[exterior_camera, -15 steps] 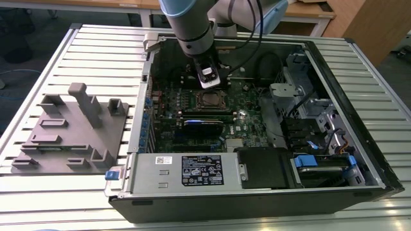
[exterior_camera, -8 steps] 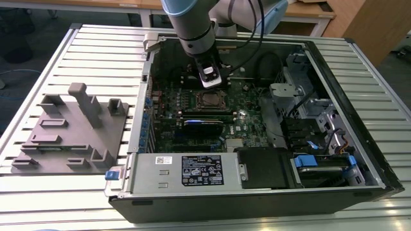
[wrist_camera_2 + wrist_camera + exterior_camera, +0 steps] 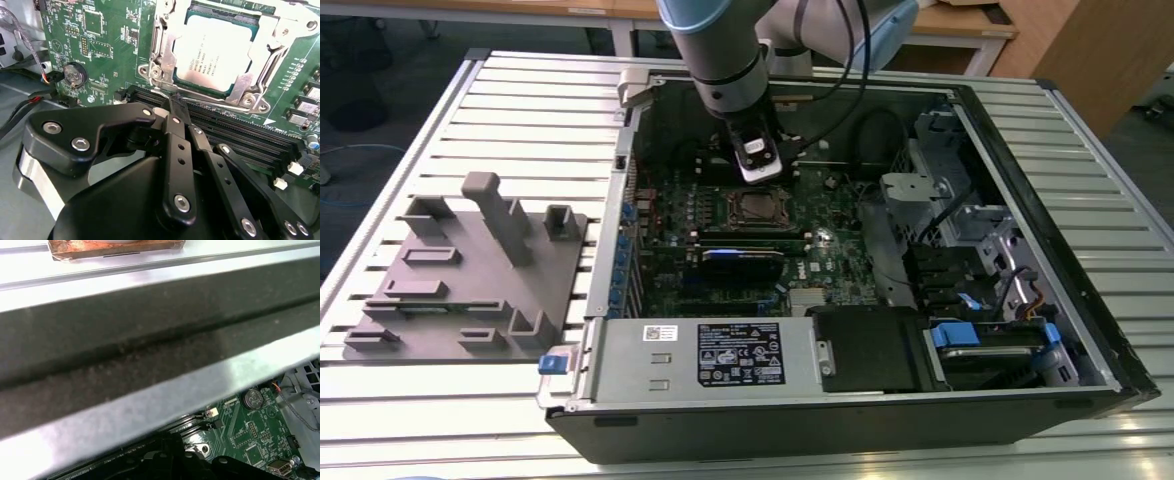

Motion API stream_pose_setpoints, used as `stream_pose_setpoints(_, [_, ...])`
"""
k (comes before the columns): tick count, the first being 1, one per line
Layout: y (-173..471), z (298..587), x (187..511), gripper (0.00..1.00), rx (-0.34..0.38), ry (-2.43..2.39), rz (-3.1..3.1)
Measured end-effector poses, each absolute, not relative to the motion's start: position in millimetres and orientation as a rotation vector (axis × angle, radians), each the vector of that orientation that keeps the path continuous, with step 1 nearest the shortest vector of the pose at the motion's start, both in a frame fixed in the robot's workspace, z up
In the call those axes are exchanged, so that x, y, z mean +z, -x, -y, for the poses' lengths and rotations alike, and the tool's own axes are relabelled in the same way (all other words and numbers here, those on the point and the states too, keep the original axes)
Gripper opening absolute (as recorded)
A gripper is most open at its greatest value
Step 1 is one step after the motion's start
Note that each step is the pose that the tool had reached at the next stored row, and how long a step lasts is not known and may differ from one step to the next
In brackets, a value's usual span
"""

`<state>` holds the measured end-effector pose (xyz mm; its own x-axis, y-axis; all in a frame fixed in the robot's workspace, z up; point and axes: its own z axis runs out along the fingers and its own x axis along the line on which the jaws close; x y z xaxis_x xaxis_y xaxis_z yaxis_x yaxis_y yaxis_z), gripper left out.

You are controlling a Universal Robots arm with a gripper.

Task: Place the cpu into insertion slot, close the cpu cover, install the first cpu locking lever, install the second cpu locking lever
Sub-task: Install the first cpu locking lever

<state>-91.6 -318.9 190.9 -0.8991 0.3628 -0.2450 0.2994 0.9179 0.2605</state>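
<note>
The cpu, a silver-grey square chip, lies in the insertion slot on the green motherboard. The cpu cover, a silver metal frame, lies flat around the chip's edges. A thin wire locking lever runs along the socket edge closest to my gripper. My gripper has its black fingers drawn together, and their tips meet right at that lever beside the socket corner. In the exterior view the gripper hangs just behind the socket, inside the open computer case.
Long black memory slots lie beside the socket, under the fingers. A coin battery and cables sit nearby. A black card with a blue edge, the power supply and drive bays crowd the case. A grey fixture stands at the exterior view's left.
</note>
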Motion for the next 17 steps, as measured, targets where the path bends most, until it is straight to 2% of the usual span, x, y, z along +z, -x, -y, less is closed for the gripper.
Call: stream_pose_setpoints(17, [89.2, 319.2, 189.3, 0.10, 0.311, -0.492, -2.788])
